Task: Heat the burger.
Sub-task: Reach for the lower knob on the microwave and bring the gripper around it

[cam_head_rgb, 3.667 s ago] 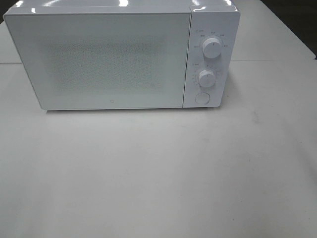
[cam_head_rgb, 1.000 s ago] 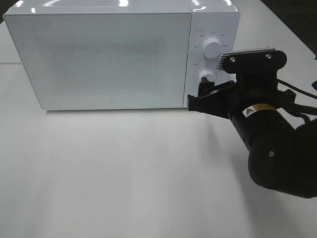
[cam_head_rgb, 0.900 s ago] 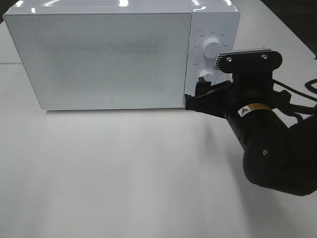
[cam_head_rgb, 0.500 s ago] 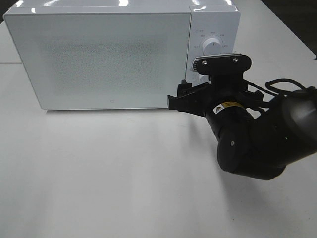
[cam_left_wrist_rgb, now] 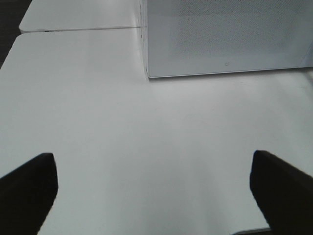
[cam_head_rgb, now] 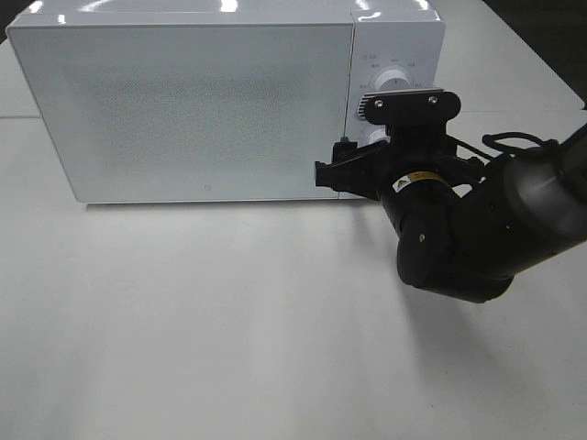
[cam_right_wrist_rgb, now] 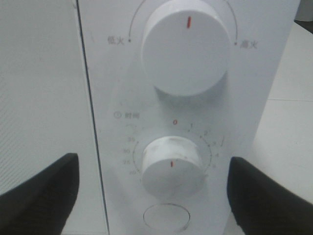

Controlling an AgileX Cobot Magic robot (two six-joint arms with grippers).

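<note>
While astride microwave ctrl panel, R fingers apart; L fingers wide over open table.

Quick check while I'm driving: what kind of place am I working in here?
Likely a lab test bench rather than a real kitchen: a white microwave with a power knob and a timer knob stands alone on plain white tables pushed together. No kitchen fittings are in view.
</note>
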